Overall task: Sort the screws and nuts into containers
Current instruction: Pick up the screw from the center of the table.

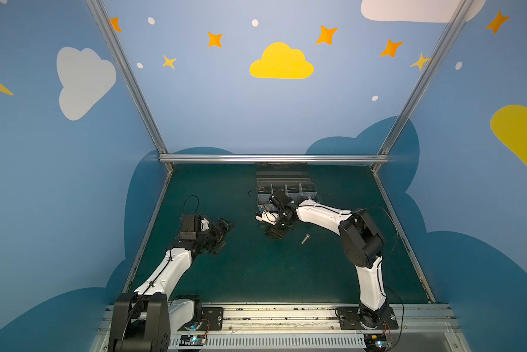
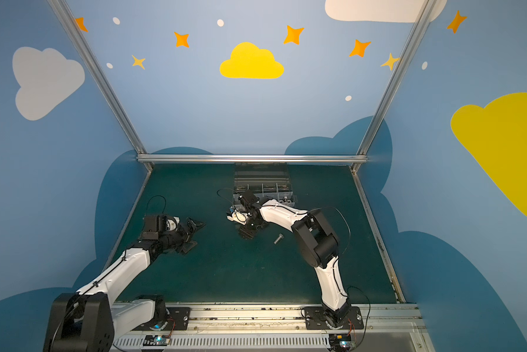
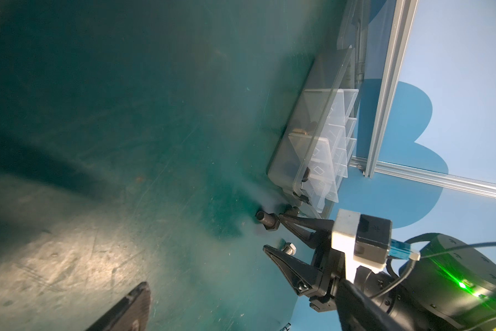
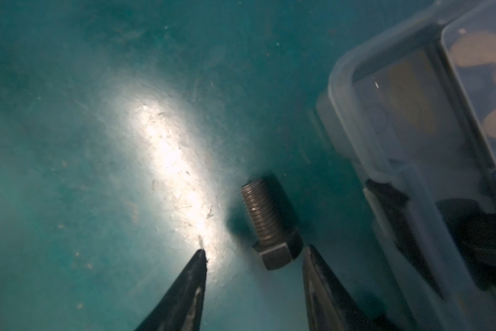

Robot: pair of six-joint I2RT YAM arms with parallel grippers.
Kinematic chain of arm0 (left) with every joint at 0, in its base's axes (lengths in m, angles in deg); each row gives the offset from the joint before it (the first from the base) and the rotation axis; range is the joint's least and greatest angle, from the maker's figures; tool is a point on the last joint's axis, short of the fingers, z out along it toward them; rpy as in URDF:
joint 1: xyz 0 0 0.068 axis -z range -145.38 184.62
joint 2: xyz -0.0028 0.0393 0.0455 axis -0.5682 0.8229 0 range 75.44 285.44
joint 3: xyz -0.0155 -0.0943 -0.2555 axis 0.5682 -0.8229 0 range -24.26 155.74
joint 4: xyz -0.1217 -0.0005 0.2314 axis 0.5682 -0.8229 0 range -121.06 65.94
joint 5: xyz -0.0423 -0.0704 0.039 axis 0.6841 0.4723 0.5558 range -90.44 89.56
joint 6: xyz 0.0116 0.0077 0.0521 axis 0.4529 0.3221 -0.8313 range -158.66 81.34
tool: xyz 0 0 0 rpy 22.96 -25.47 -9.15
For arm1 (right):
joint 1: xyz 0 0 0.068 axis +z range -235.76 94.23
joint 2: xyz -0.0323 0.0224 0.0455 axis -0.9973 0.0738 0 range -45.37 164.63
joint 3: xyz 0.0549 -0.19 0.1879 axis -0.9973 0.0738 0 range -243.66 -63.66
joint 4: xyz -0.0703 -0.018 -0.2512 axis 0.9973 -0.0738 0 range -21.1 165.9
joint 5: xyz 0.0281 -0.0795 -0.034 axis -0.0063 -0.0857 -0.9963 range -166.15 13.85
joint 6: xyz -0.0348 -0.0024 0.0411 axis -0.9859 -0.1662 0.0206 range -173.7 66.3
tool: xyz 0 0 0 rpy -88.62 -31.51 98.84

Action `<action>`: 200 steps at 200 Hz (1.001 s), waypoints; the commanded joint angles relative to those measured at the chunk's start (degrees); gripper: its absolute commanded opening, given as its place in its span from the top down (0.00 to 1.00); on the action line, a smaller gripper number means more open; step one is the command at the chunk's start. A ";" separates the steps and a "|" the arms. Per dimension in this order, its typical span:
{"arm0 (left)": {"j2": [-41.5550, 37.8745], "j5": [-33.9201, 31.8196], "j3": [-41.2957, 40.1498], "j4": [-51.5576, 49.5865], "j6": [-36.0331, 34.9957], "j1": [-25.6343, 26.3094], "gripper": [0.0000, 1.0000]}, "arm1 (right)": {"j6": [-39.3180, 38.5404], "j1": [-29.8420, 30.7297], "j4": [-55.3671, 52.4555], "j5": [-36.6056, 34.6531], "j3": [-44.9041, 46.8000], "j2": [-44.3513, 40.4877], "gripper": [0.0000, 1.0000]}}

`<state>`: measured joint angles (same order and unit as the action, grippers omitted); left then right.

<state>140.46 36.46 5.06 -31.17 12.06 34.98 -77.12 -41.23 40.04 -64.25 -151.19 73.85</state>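
Right gripper [image 4: 255, 250] spread, dark screw [image 4: 269, 226] between its tips; organiser box [image 4: 413, 143] just beside; left gripper [image 1: 224, 234] spread.

Work surface: dark green mat [image 1: 256, 274], scuffed and scratched; bright glare patch [image 4: 169, 160] in the right wrist view.
Back wall: light blue panel [image 1: 225, 106] in both top views.
Decals, back wall: yellow cloud [image 1: 281, 62] in the middle, orange stars [image 1: 215, 39] and small white dots [image 1: 255, 23] scattered around it, dark blue cloud shapes [image 1: 362, 143] along the bottom edge.
Decals, side walls: white cloud [image 1: 82, 82] on the left, yellow cloud [image 1: 524, 140] on the right.
Frame: aluminium crossbar [image 1: 271, 158] along the far edge of the mat, slanted aluminium posts [image 1: 128, 76] rising from both its ends.
Front edge: metal rail [image 1: 286, 317], with a slotted white cable duct [image 1: 271, 341] just in front of it.
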 commanded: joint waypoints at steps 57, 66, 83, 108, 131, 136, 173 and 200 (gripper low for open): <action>0.15 0.18 0.12 -0.27 -1.17 -0.36 0.00 | -3.63 0.34 1.64 -0.40 -2.17 1.68 0.47; 0.12 0.18 0.12 -0.21 -1.15 -0.36 0.00 | -3.91 0.35 1.45 -0.24 -2.51 2.09 0.47; -0.13 0.10 0.12 -0.35 -1.13 -0.36 0.00 | -4.26 0.41 0.87 -0.39 -3.25 3.09 0.46; -0.28 0.01 0.12 -0.44 -1.23 -0.36 0.00 | -4.22 0.52 0.26 -0.30 -3.14 3.82 0.46; -0.13 0.14 0.12 -0.36 -1.24 -0.43 0.00 | -3.87 0.68 -0.05 -0.30 -2.35 4.01 0.47; -0.10 0.10 0.12 -0.36 -1.23 -0.37 0.00 | -3.77 0.64 -0.15 -0.30 -2.15 4.03 0.47; -0.16 0.22 0.03 -0.21 -1.15 -0.38 0.00 | -3.13 0.63 -0.52 -0.29 -0.86 3.76 0.50; -0.20 0.23 -0.05 -0.18 -1.15 -0.50 0.00 | -2.78 0.64 -1.55 -0.36 -0.78 3.58 0.55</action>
<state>140.48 36.51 5.06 -31.15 11.89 34.74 -80.64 -40.90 41.07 -64.82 -153.11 77.02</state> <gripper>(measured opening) 0.997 0.472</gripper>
